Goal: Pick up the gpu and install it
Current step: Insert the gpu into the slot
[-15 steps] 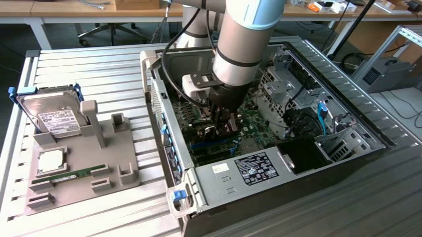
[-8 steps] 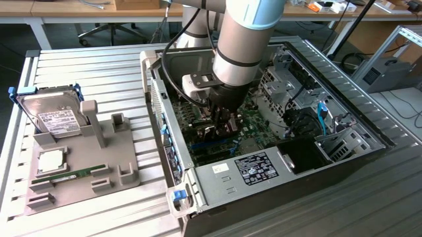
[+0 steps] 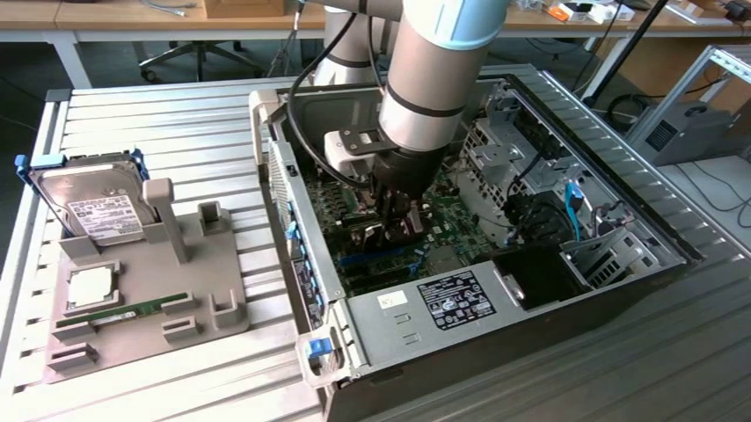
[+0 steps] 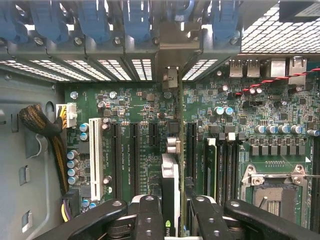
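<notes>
High exterior overview; wrist close above motherboard [image 4: 150, 150]

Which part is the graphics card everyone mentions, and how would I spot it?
Look inside the open computer case, where the robot arm reaches down to the green motherboard. The tool grips the gpu edge-on, a thin upright card standing over the long dark slots. Unlike the silver hard drive on the grey stand outside the case, it is dark and in the tool's fingers.
</notes>
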Tool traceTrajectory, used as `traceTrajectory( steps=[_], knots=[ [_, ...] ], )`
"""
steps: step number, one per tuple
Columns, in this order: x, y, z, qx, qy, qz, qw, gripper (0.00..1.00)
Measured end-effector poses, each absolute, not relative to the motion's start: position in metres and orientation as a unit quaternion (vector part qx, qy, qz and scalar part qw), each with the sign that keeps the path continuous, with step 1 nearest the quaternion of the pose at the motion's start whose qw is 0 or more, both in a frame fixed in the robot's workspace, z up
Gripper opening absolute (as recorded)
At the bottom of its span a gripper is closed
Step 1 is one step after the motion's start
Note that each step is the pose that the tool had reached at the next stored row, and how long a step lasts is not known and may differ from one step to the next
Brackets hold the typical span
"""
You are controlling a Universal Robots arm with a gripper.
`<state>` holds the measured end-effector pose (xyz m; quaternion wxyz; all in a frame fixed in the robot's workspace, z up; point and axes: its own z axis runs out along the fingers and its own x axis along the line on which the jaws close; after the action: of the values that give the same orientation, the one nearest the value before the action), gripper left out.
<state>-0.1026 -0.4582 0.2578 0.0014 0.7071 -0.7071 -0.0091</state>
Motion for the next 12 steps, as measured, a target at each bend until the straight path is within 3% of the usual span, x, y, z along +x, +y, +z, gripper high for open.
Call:
traceTrajectory(
  steps=[12],
  knots=[
    [-0.1029, -0.4584, 0.2526, 0.707, -0.707, -0.009, 0.001, 0.27]
  ],
)
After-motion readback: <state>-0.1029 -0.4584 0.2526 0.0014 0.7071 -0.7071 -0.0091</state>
